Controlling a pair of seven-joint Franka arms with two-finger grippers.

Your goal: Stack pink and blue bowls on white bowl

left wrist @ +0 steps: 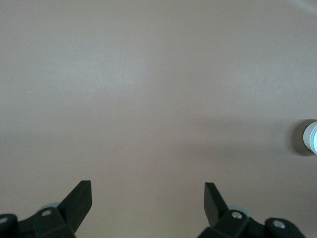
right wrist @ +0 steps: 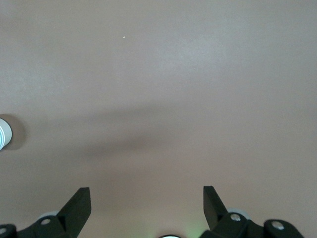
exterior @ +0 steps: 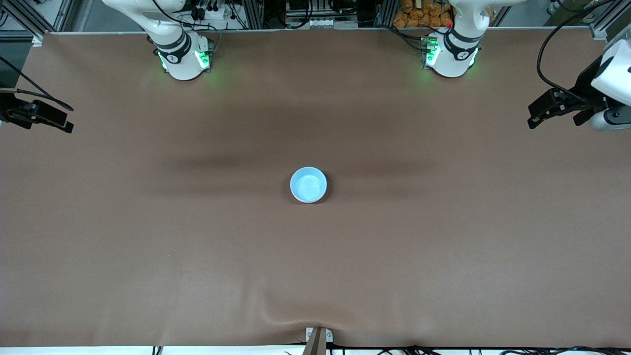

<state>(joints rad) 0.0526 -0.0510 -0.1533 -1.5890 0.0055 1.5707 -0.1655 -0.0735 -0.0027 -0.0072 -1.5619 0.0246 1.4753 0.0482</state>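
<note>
While both arms wait at the two ends of the table (exterior: 148, 256), only one bowl shows from above: the blue bowl (exterior: 308, 185), which stands upright in the middle of the brown table, about halfway between the two arm bases and nearer to the front camera than they are. In the front view its inside is light sky blue and it looks empty. A paler rim lies around it, so it may sit in other bowls, but I cannot tell this for sure. In the wrist views it shows only as a small round piece at the border, in the left one (left wrist: 311, 138) and in the right one (right wrist: 4, 133), with a white side and a bluish top.

The left claw (exterior: 535, 118) hangs over the left arm's end of the table. Its two fingers (left wrist: 79, 202) stand wide apart and hold nothing. The right claw (exterior: 66, 125) hangs over the right arm's end of the table. Its fingers (right wrist: 78, 203) are also spread wide and hold nothing. Both claws are well apart from the bowl.
</note>
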